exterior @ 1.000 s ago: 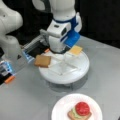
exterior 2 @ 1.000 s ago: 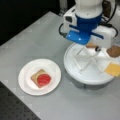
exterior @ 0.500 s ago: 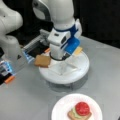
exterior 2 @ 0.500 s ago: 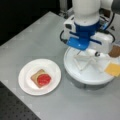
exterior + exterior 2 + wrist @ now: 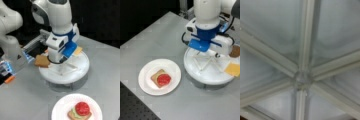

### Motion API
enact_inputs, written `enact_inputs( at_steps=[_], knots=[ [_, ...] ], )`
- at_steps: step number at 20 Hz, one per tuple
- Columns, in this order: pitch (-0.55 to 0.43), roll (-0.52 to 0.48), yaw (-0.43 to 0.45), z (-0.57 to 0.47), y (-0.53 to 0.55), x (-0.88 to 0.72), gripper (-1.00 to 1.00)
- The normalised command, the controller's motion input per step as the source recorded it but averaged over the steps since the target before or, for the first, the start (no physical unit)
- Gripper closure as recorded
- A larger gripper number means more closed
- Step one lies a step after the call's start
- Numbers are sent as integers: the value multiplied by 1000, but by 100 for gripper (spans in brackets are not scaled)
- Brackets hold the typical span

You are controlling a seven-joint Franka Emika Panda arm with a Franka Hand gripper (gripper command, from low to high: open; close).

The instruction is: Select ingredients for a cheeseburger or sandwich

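Although your jaws [image 5: 58,62] hang low over the hub of the white divided tray [image 5: 80,71], you cannot tell whether they are wide or narrow, because the arm's body hides them in both front views. The wrist view shows only the tray's ribs [image 5: 302,75] meeting directly below, with no ingredient between. In a front view, the toast square [image 5: 42,61] lies at nine o'clock from the jaws, on the tray's edge, farther off than the cheese. The yellow cheese square [image 5: 78,50] lies at two o'clock. Down at five o'clock, well apart on the counter [image 5: 27,100], the white plate [image 5: 58,110] carries the sandwich [image 5: 79,112]: toast, lettuce, tomato on top.
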Motion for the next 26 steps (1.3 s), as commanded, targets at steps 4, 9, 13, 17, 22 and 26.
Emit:
enact_inputs(
  at_steps=[4, 9, 13, 17, 22, 26],
  knots=[
    [-218, -172, 33, -157, 160, -360, -100],
    [-234, -100, -73, -192, 122, -315, -100],
    [-247, -41, -56, -254, 14, -291, -100],
    [-221, -48, -20, -210, -46, -235, -100],
    [-222, -93, -18, -208, -11, -190, -100],
    [-183, -108, -26, -172, 72, -176, -100]
  ],
)
